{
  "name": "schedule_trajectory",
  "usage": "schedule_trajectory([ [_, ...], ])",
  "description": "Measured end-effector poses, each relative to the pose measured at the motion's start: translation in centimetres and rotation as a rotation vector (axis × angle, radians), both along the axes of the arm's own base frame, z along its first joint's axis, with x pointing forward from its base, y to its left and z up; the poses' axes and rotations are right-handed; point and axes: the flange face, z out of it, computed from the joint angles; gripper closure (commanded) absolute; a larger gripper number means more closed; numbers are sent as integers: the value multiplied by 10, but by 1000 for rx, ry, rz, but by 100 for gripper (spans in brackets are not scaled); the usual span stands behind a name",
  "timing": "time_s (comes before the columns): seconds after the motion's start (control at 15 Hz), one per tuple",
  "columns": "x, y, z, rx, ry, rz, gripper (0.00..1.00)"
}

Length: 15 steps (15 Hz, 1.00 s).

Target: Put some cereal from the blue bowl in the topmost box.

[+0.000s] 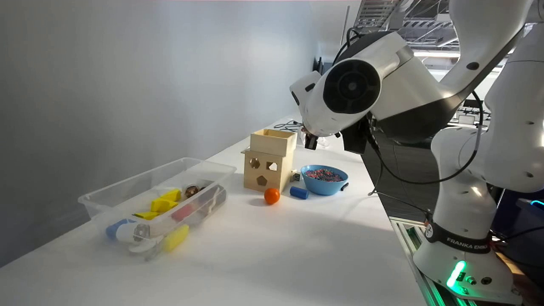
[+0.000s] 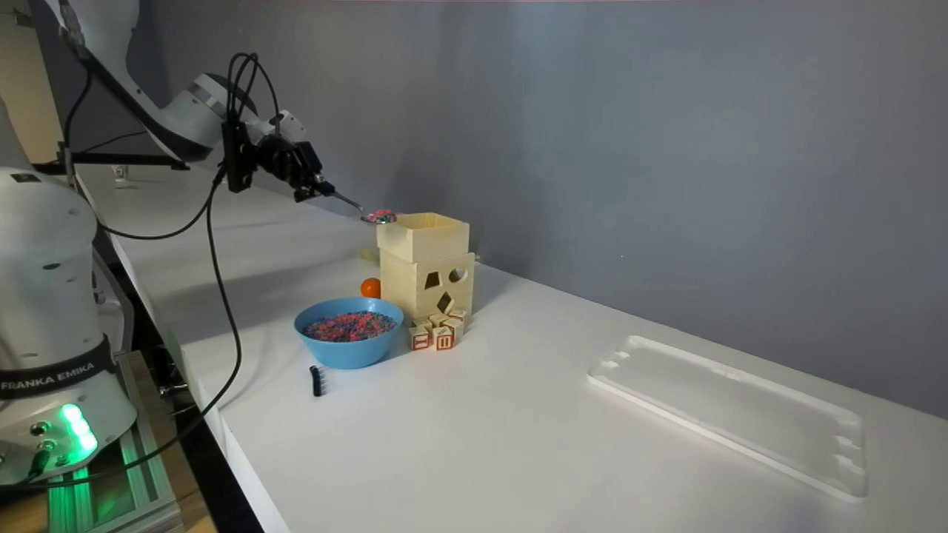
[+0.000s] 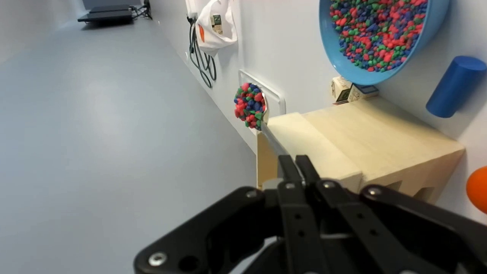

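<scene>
My gripper [image 2: 331, 189] is shut on the handle of a metal spoon [image 3: 272, 137]; its fingertips [image 3: 298, 161] pinch it in the wrist view. The spoon carries a heap of red, blue and green cereal [image 3: 249, 104]. In an exterior view the spoon's head [image 2: 380, 218] appears at the rim of the topmost box [image 2: 424, 243], level with its open top; exact contact cannot be told. The topmost box, plain light tan, also shows in an exterior view [image 1: 272, 143] and the wrist view [image 3: 312, 146]. The blue bowl [image 2: 348, 355] holds much cereal [image 2: 350, 326] on the table.
A tan box with cut-out shapes [image 1: 262, 174] supports the topmost box. Letter blocks [image 2: 442, 334], a blue cylinder [image 1: 299, 192], an orange ball [image 1: 272, 196] and a black clip-like piece [image 2: 317, 381] lie nearby. A clear tub [image 1: 127, 183] and a lid [image 2: 729, 414] lie on the table by the wall.
</scene>
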Motion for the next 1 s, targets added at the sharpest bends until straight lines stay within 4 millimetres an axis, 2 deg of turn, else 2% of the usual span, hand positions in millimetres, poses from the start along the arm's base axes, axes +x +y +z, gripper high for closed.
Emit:
schedule_trajectory([
  [0.33,6,4,13,-3,17,7,99],
  [0.4,7,4,16,-3,22,9,95],
  [0.6,10,6,24,-1,37,18,95],
  [1.0,11,6,25,-1,39,18,95],
])
